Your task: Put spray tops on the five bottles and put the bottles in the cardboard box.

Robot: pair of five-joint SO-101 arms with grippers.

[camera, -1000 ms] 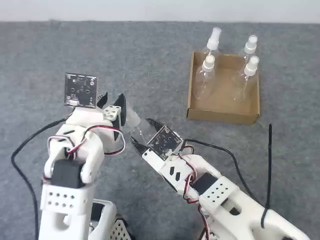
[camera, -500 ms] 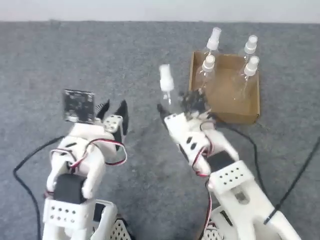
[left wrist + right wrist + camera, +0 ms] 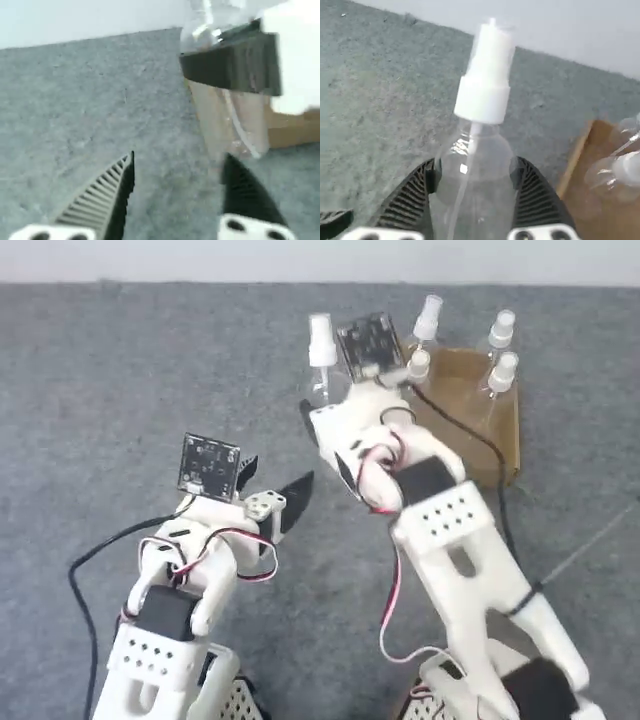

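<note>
Just left of the cardboard box [image 3: 458,380], the right pincer [image 3: 472,185] is clamped on the fifth capped bottle [image 3: 322,345], held upright. Four capped bottles [image 3: 503,370] stand inside the box; only this placement seems left. The left pincer [image 3: 273,483] gapes empty.

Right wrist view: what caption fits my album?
Black-fingered right gripper clamps a clear plastic bottle with a white spray top near the cardboard box.

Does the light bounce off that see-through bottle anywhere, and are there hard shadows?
Right wrist view: small white glints on the shoulder of the bottle held in the right hand. Left wrist view: bright glints near its top and a pale streak down its wall. High view: even light, no hard shadows on the grey table.
</note>
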